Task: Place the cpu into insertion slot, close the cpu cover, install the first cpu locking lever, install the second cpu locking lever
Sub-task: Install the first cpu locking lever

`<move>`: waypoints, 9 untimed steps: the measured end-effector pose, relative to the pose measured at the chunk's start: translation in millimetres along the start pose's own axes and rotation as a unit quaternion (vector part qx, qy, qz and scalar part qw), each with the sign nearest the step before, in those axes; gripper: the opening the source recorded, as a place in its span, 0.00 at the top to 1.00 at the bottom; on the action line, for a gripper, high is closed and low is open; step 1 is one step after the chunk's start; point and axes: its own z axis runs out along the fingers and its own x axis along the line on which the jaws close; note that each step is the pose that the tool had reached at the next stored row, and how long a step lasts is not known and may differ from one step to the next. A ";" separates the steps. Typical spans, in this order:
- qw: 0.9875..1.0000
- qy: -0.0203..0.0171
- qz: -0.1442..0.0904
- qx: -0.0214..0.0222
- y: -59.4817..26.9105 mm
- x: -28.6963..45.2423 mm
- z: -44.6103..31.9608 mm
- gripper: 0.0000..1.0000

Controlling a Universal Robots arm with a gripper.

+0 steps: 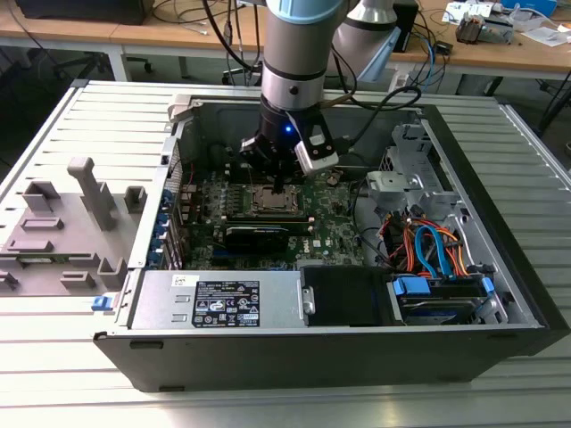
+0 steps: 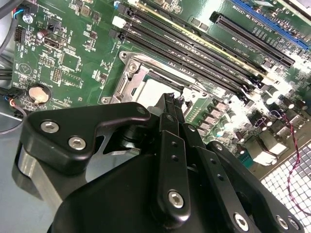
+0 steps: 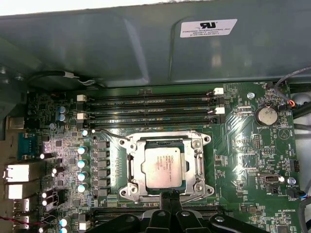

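Exterior view: arm reaches down into the open PC case (image 1: pixel 500 223) lying on a slatted table (image 1: pixel 53 125). End effector (image 1: pixel 280 185) sits just above the slot (image 1: pixel 270 200) on the green board (image 1: pixel 335 223). Grey fixture (image 1: pixel 67 223) stands on the table at the exterior view's left, well apart.

First wrist view: cpu (image 3: pixel 164 167) lies seated in the slot (image 3: pixel 127 167), silvery top up. Cover (image 3: pixel 197 145) is down around it, framing the chip (window leaves the top bare). One thin lever (image 3: pixel 109 133) runs along the slot's edge near the memory slots (image 3: pixel 150 110). End effector (image 3: pixel 170 196) fingers are clenched together, tips at the cover's rim, grasping nothing visible.

Second wrist view: end effector (image 2: pixel 172 104) tips pressed together just over the cover (image 2: pixel 127 80); cpu (image 2: pixel 158 92) partly hidden behind them.
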 end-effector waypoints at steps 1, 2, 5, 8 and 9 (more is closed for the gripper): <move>1.000 0.000 0.000 0.000 0.0 0.1 0.0 0.89; 1.000 0.000 0.000 0.000 0.0 0.3 0.0 0.89; 1.000 0.000 0.000 0.000 0.0 0.9 0.0 0.89; 1.000 0.000 0.000 0.000 -0.1 2.1 0.1 0.89; 1.000 0.000 0.000 0.000 -0.1 2.3 0.1 0.89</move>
